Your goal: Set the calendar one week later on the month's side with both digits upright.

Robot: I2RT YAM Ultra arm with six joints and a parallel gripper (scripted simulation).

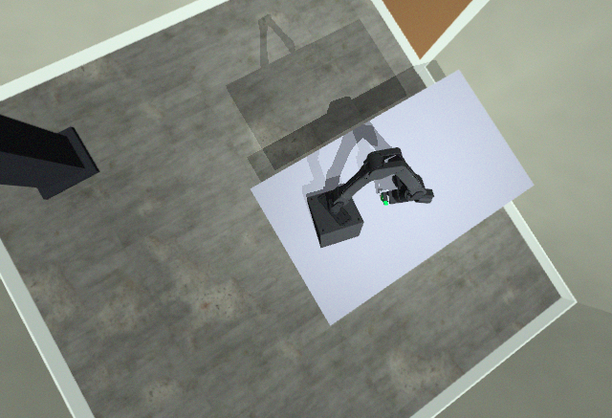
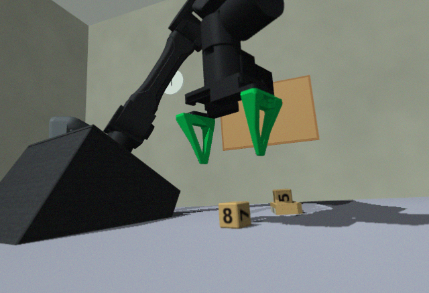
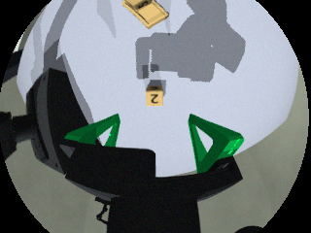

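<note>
A loose wooden cube (image 2: 234,214) (image 3: 155,96) lies flat on the table outside the tray. In the exterior view it shows an upright 8 and a 7 turned sideways; its top shows a 2 in the wrist view. The small wooden tray (image 2: 287,208) (image 3: 155,18) is farther back. A second cube (image 2: 282,195) is in the tray, with a 5 turned sideways. The month's name is not readable. My gripper (image 2: 232,158) (image 3: 154,117) is open and empty, well above the loose cube. In the top view the arm hides the tray and cubes.
The robot's dark base (image 1: 336,218) (image 2: 86,186) stands on the table (image 1: 459,131), left of the cubes in the exterior view. The arm's shadow falls around the tray and the loose cube. A cork board (image 2: 294,109) hangs on the wall behind.
</note>
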